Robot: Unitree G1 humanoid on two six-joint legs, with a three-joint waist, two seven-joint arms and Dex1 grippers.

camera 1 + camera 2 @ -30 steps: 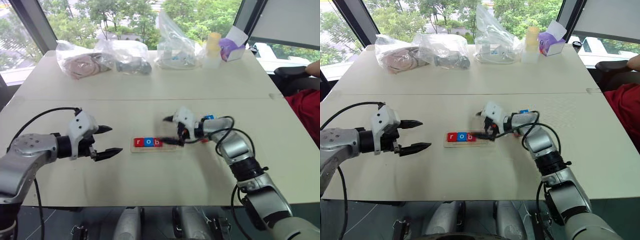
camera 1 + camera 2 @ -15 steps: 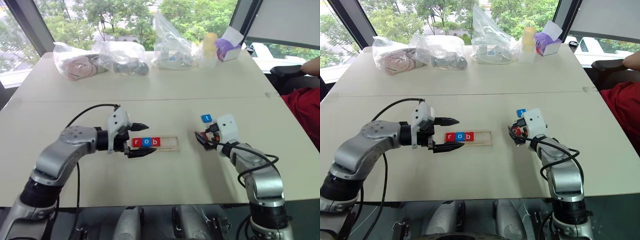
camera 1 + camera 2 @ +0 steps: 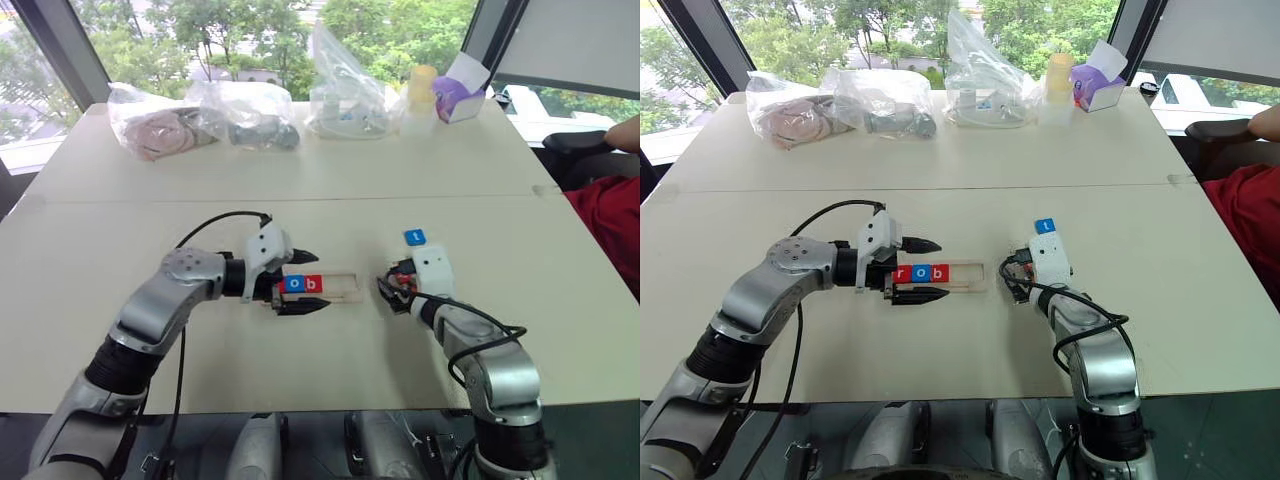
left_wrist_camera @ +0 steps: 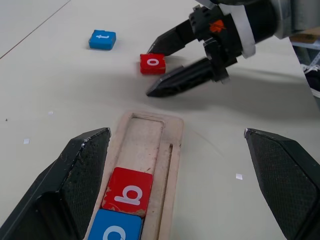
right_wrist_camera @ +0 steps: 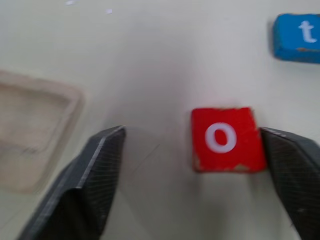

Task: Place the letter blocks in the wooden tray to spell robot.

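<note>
My left tool (image 4: 175, 165) gapes wide over tray (image 4: 150, 131), hiding its r; right tool (image 5: 192, 185) released, straddling red o (image 5: 226, 139)

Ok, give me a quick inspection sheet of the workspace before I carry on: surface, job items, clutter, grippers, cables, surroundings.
Surface: pale table, seam across the middle.
Job's things: wooden tray holds r, o, b at its left end; the remaining slots are bare. Red o block and blue t block lie on the table right of the tray.
Clutter: plastic bags, yellow-lidded bottle, purple box along the far edge.
Grippers: left gripper open, straddling the tray's filled end; right gripper open around the red o block, one finger touching it.
Cables: black cable looped over the left arm; another at the right wrist.
Surroundings: windows, trees outside; a person's red sleeve at right.
</note>
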